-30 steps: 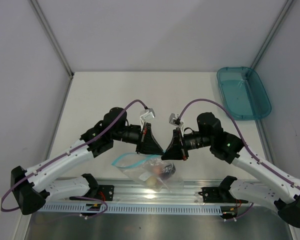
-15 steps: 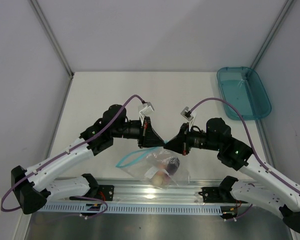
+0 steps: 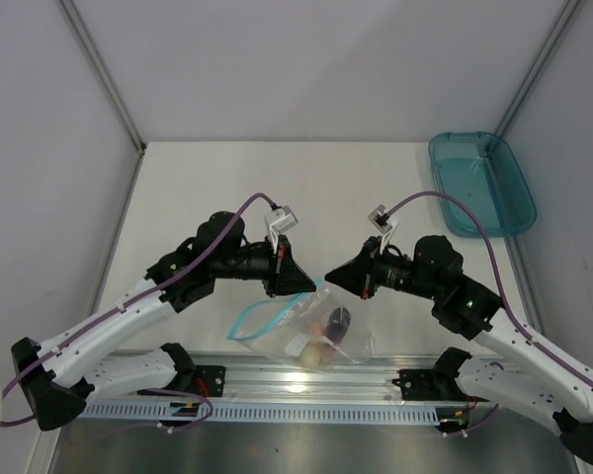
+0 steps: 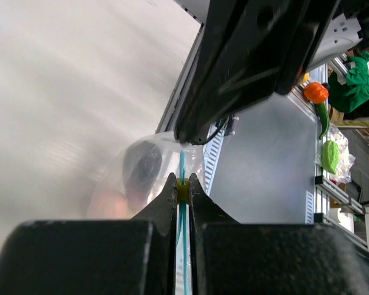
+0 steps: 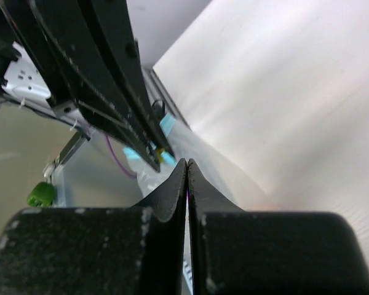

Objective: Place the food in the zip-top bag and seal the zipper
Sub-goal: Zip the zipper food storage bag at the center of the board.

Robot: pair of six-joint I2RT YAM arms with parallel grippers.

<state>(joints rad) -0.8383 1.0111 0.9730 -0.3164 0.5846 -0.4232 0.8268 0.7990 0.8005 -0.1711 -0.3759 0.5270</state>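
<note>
Loading: judged complete. The zip-top bag [image 3: 295, 331] hangs from the left tool above the tabletop's near edge, midway between the two arm bases. The food is seen inside the clear film: a dark purple piece [image 3: 337, 320] to the right and a pale cream and peach piece [image 3: 316, 348] just nearer. No food is seen loose on the tabletop or in the teal tray [image 3: 479, 183] at the far right.

Sealing: judged in hand, not finished. In the top view the zipper [image 3: 249, 318] is seen bowed into an open teal loop at the left part of the mouth, so that stretch is taken to be unjoined. The stretch under the tools is hidden, and its closure cannot be confirmed.

Left tool [image 3: 313, 285]: its fingers are pinched tight on the zipper, with the teal strip seen running between them in the left wrist view.

Right tool [image 3: 330, 277]: its fingers are pressed together with no gap visible. Its tip is just to the right of the left tool's tip, a small gap away, at the far edge of the bag. Whether film or strip is caught between its fingers cannot be told.

Outstanding: the strip is to be pressed shut along its full length, the looped left portion in particular.
</note>
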